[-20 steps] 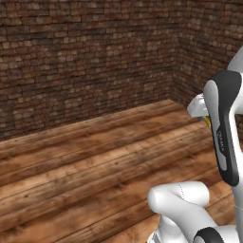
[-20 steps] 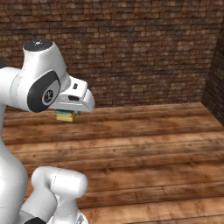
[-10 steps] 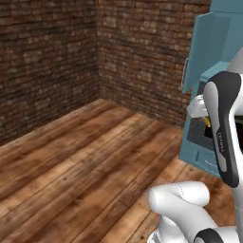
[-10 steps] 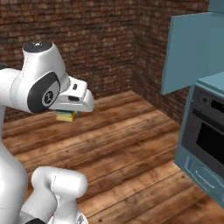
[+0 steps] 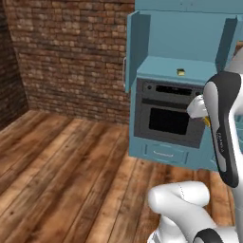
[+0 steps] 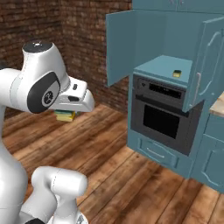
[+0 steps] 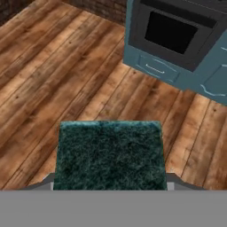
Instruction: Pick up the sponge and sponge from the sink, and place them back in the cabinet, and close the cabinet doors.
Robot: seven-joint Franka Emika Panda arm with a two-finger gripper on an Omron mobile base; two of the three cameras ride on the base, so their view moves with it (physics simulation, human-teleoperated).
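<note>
My gripper (image 6: 66,112) is shut on a sponge (image 6: 64,117), a yellow block held under the hand above the wooden floor. In the hand view its dark green scouring face (image 7: 110,155) spans the lower middle. A yellow edge of this sponge (image 5: 207,122) peeks out beside the forearm. The second sponge (image 5: 181,72) (image 6: 176,73) lies on the shelf of the teal cabinet (image 5: 182,35) (image 6: 157,37), above the black oven (image 5: 168,118). Both cabinet doors stand open: the left door (image 6: 119,46) and the right door (image 6: 209,59). The cabinet stands well ahead of the gripper. The sink is out of view.
A low teal drawer (image 7: 155,68) with a silver handle sits under the oven (image 7: 170,31). Wooden floor (image 5: 71,171) stretches between me and the cabinet. Brick walls (image 5: 71,52) close off the left and back. A tan counter edge (image 6: 218,103) shows at far right.
The whole picture has swung: the camera turned from the bare brick corner to face the cabinet, which now stands nearer and wider. The sponge has stayed in the shut gripper.
</note>
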